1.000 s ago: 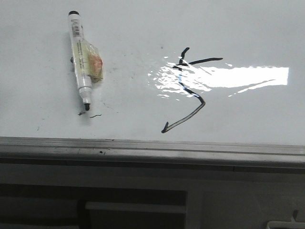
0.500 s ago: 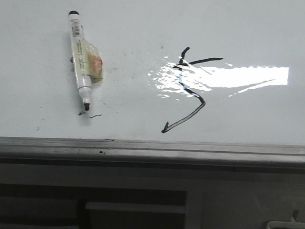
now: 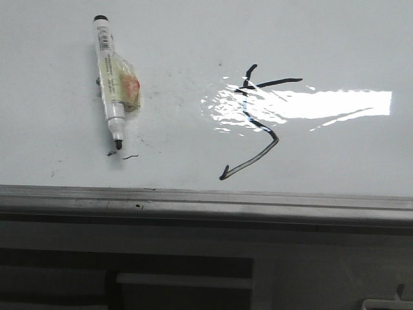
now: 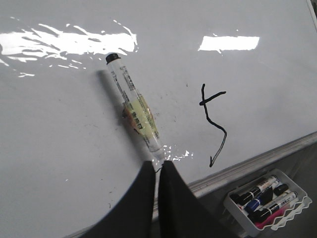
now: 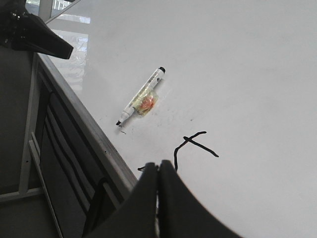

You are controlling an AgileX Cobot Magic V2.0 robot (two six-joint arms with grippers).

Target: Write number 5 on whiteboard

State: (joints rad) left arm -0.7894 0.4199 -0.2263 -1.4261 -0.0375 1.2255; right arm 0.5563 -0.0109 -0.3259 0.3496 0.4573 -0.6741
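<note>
- The 5 (image 3: 255,119) is drawn on the board (image 3: 193,39), right of centre; the pen (image 3: 111,82) lies uncapped at its 9 o'clock, tip toward the frame (image 3: 193,197).
- Both arms are off the board. The left gripper (image 4: 157,166) and right gripper (image 5: 158,168) have their fingers pressed together, holding nothing.
- The writing looks done; to finish well, keep both arms high and clear of the wet ink.
- Nothing has shifted since a second ago: pen and strokes lie as before.
</note>
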